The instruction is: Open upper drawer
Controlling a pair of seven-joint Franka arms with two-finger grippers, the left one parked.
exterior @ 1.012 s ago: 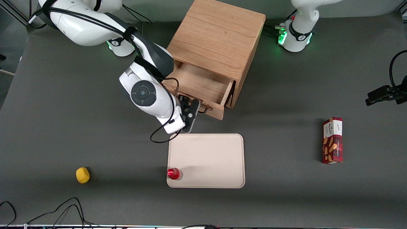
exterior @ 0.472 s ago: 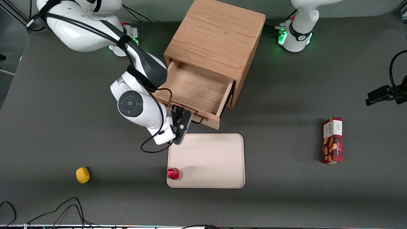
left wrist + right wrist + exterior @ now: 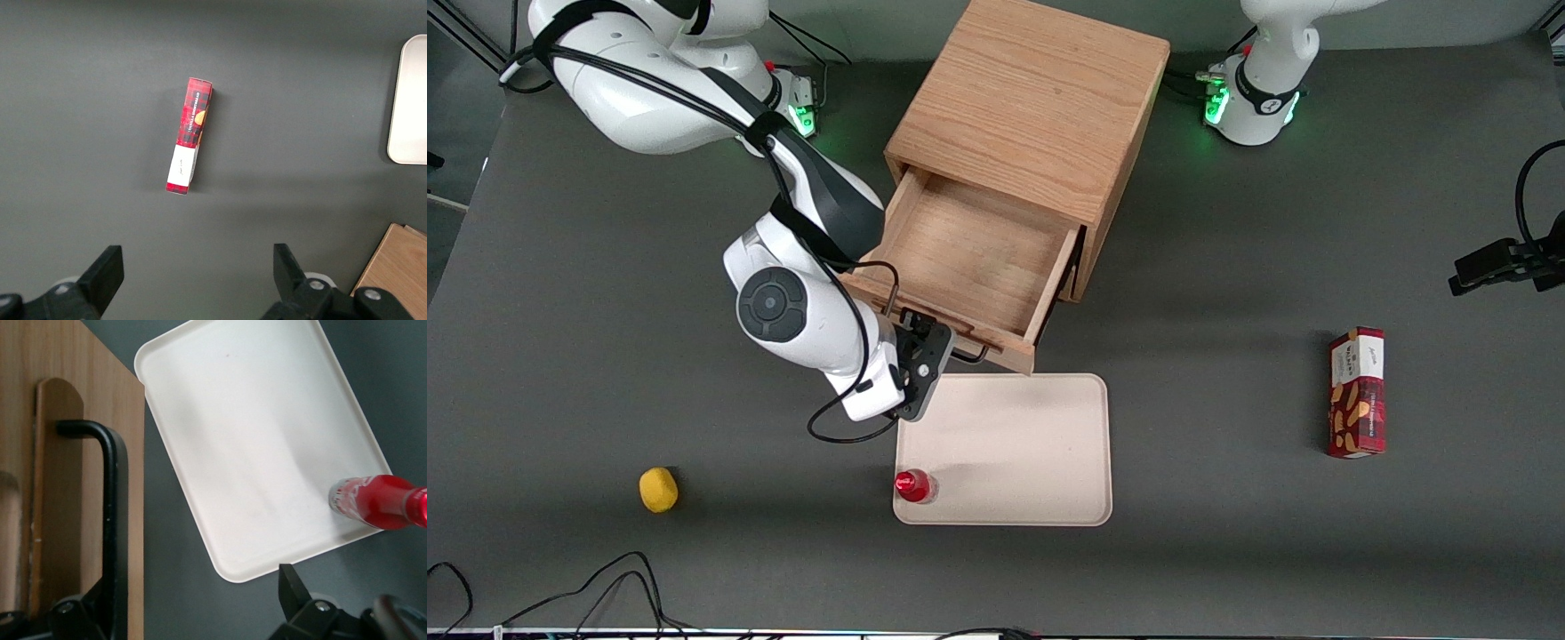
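Observation:
The upper drawer [image 3: 969, 258] stands pulled well out of the wooden cabinet [image 3: 1032, 98], and its shallow box is empty. Its thin black wire handle [image 3: 969, 354] sits on the drawer front, which faces the front camera. My right gripper [image 3: 929, 345] is at that handle, above the gap between the drawer front and the tray. In the right wrist view the gripper [image 3: 193, 590] is open, with its jaws wide apart. One finger lies against the black handle [image 3: 113, 493] on the drawer front [image 3: 60, 487]. The lower drawer is hidden under the upper one.
A cream tray [image 3: 1032, 444] lies just in front of the drawer, with a red bottle [image 3: 913, 485] on its near corner. A yellow object [image 3: 658, 490] lies toward the working arm's end. A red box [image 3: 1357, 391] lies toward the parked arm's end. Cables run along the front edge.
The gripper has moved toward the front camera and the tray, and the drawer has slid farther out of the cabinet with it.

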